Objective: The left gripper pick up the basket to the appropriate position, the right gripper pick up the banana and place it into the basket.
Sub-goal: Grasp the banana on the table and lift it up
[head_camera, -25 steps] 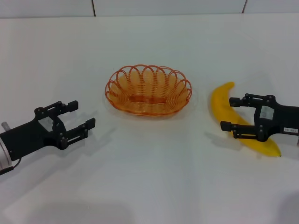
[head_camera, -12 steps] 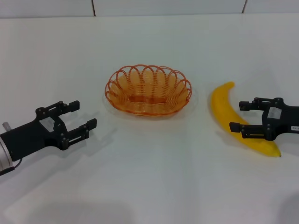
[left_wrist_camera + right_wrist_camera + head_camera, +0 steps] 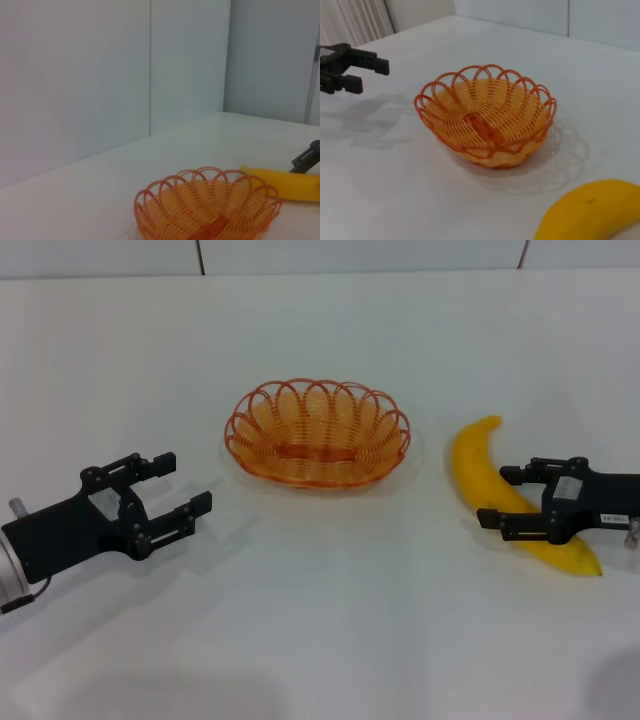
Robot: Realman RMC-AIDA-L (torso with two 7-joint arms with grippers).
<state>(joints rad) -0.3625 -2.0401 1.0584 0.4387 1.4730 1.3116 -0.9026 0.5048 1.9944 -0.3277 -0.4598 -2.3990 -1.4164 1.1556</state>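
Observation:
The orange wire basket (image 3: pixel 318 432) stands empty on the white table, at the middle; it also shows in the left wrist view (image 3: pixel 207 210) and in the right wrist view (image 3: pixel 487 119). The yellow banana (image 3: pixel 478 475) lies on the table to the basket's right, and shows in the right wrist view (image 3: pixel 592 212) and the left wrist view (image 3: pixel 287 184). My right gripper (image 3: pixel 507 498) is open, low over the banana's middle, one finger on each side. My left gripper (image 3: pixel 181 485) is open and empty, to the left of the basket and apart from it.
The white table (image 3: pixel 330 620) runs back to a pale panelled wall (image 3: pixel 350 254). Nothing else stands on it.
My right gripper came down toward the banana, with only a small shift sideways. My left gripper crept slightly toward the basket. Basket and banana have not moved.

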